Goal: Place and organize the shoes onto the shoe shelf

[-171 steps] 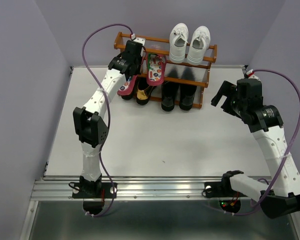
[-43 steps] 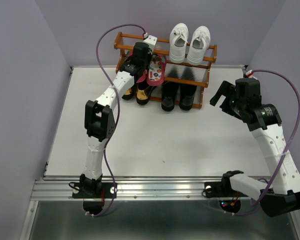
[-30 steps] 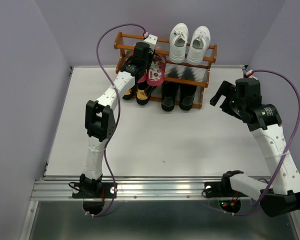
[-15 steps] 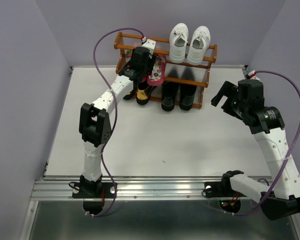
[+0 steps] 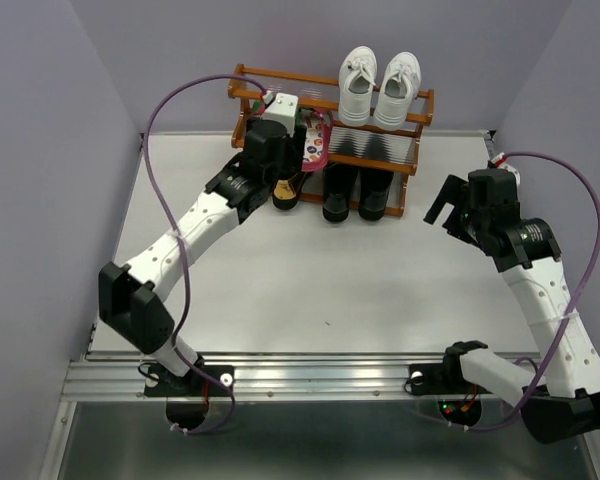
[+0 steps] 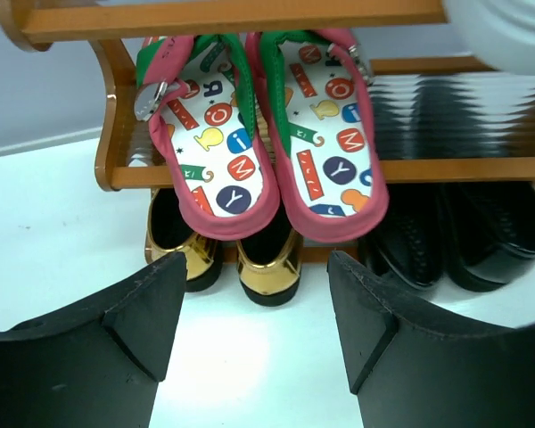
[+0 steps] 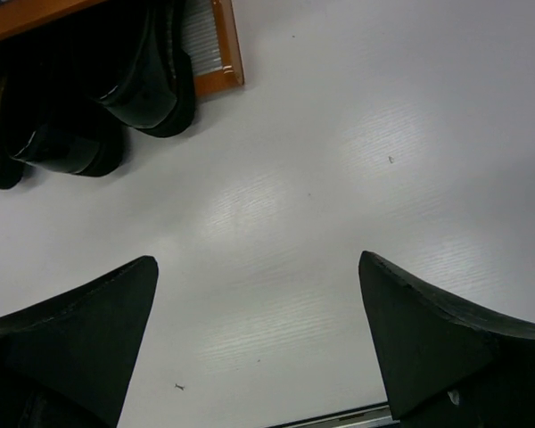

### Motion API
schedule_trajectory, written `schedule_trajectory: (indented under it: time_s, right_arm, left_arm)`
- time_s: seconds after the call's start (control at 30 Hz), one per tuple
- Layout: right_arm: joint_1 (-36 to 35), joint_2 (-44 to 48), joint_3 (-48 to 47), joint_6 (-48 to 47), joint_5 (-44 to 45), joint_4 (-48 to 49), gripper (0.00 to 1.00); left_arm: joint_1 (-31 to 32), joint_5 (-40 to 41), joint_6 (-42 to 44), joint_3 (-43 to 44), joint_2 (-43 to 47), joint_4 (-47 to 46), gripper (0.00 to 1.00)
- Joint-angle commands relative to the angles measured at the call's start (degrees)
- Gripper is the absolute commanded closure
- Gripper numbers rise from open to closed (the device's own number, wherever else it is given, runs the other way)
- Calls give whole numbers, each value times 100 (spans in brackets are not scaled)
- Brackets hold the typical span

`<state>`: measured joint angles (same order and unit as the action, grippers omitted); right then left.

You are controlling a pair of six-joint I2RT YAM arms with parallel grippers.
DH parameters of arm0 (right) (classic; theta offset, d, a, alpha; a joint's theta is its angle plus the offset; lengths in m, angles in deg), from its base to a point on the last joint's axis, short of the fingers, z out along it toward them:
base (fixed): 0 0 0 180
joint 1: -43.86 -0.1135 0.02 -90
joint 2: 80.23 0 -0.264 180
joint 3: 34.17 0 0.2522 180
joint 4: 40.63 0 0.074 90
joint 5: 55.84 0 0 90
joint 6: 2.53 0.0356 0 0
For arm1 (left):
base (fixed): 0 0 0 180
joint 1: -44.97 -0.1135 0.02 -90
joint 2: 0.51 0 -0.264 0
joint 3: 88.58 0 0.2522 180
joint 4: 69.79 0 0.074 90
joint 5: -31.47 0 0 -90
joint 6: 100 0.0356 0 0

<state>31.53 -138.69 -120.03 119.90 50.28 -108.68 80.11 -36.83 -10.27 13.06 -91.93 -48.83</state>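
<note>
The shoe shelf (image 5: 420, 100) stands at the back of the table. White sneakers (image 5: 378, 85) sit on its top tier. The pink flip-flops (image 6: 325, 160) lie side by side on the lower tier, heels overhanging the front rail (image 6: 455, 169). Under them are the gold loafers (image 6: 267, 267), with the black boots (image 6: 455, 241) to their right. My left gripper (image 6: 257, 267) is open and holds nothing, just in front of the flip-flops and apart from them; from above it shows at the shelf's left end (image 5: 286, 160). My right gripper (image 7: 257, 260) hangs open over bare table, right of the shelf (image 5: 448, 205).
The boots' heels (image 7: 143, 80) and the shelf's right corner (image 7: 227, 53) show at the top left of the right wrist view. Purple walls close in the table on both sides and behind. The metal rail (image 5: 310, 378) with the arm bases runs along the near edge.
My left gripper has opened and let go of the left flip-flop, which now lies on the tier beside its mate. The left arm has lifted a little and turned, still close to the shelf. The right arm barely shifted.
</note>
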Motion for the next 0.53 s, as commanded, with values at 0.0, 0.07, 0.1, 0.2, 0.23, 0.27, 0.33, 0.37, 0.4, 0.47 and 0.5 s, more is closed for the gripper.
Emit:
schedule_trajectory:
  time_s: [0.0,0.07,0.1,0.2,0.23,0.27,0.33,0.37,0.4,0.47,0.5]
  right_arm:
    - [12,-8,20,-184,645,-109,0]
    - [12,-69,29,-201,787,-153,0]
    - [12,-61,72,-228,883,-153,0]
    - [12,36,169,-237,1007,-56,0]
    - [12,53,230,-245,1051,-39,0]
    - [12,80,248,-245,1077,-4,0]
    - [12,89,292,-245,1069,40,0]
    - [12,115,327,-245,1069,58,0]
    - [12,124,345,-245,1060,93,0]
    - [12,177,424,-263,981,163,0]
    - [12,177,416,-254,981,155,0]
  left_arm:
    - [81,29,-508,-707,1166,44,25]
    - [90,-94,-623,-1104,1555,88,25]
    - [81,-217,-736,-1497,1957,167,25]
    - [90,-306,-912,-2193,2687,430,25]
    - [90,-297,-1044,-2326,2864,518,25]
    - [90,-271,-1106,-2467,3014,667,25]
    - [99,-192,-1281,-2774,3436,817,25]
    - [99,-166,-1334,-2854,3551,948,25]
    - [99,-131,-1387,-2916,3665,1002,25]
    - [99,1,-1546,-2987,3876,1195,25]
    - [99,19,-1572,-2943,3955,1248,25]
